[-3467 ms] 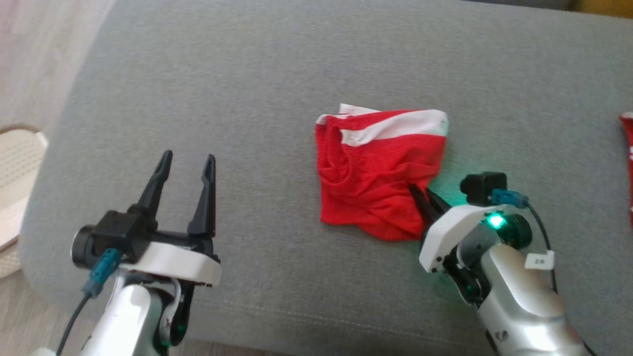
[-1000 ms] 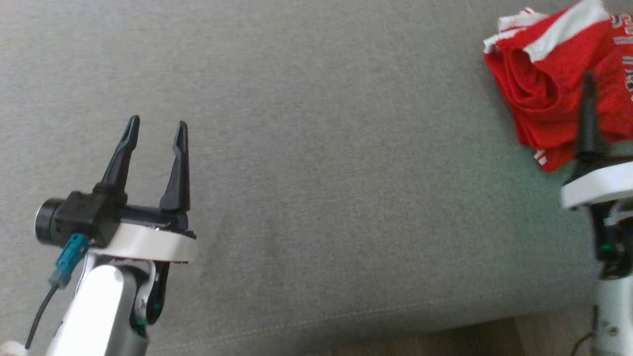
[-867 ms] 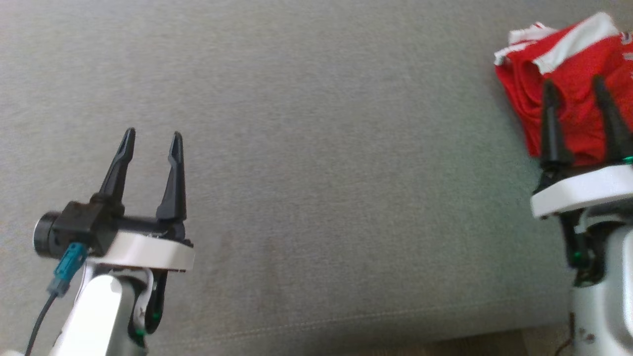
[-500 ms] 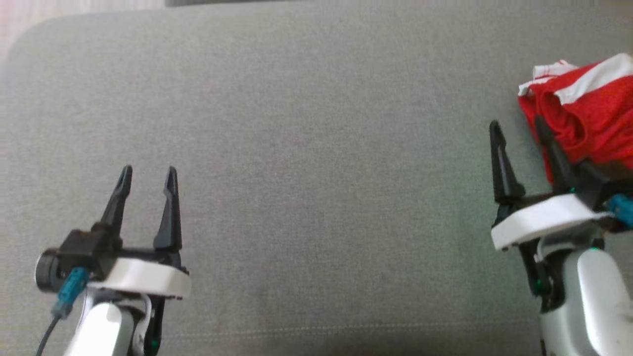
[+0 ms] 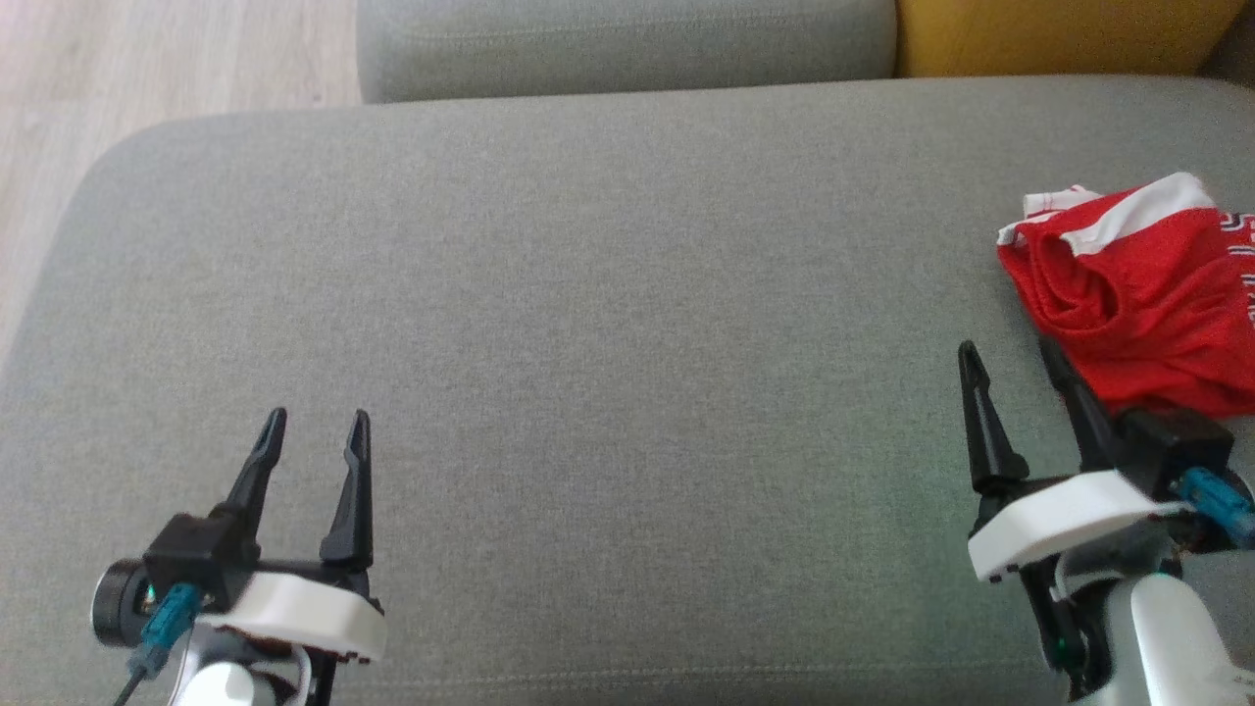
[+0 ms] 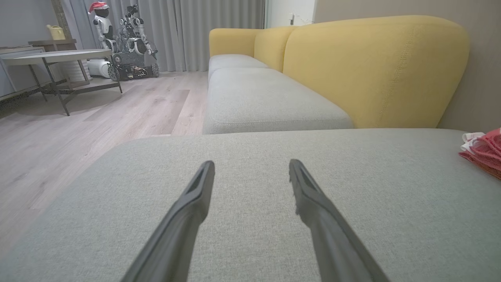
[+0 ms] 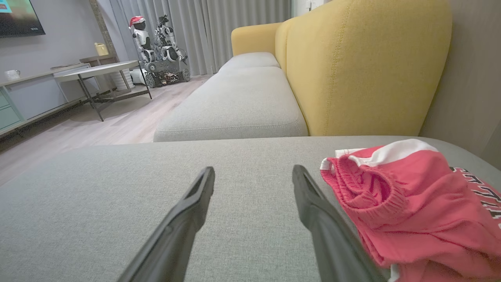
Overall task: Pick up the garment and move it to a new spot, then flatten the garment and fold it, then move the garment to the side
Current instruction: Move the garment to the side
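Note:
The garment, red shorts with white trim, lies folded at the far right of the grey cushion; in the right wrist view the garment sits just right of my fingers, and in the left wrist view the garment peeks in at the right edge. My right gripper is open and empty, hovering just left of and nearer than the shorts, its fingertips apart from the cloth. Far to the left, my left gripper hovers open and empty over bare cushion near the front.
A second grey seat cushion and a yellow sofa back lie beyond. Wooden floor shows at the upper left. In the wrist views a low table and other robots stand far off.
The head camera has tilted and shifted, so the sofa back and floor have come into view. My right gripper has drawn back off the garment, leaving it lying on the cushion. Left gripper unchanged.

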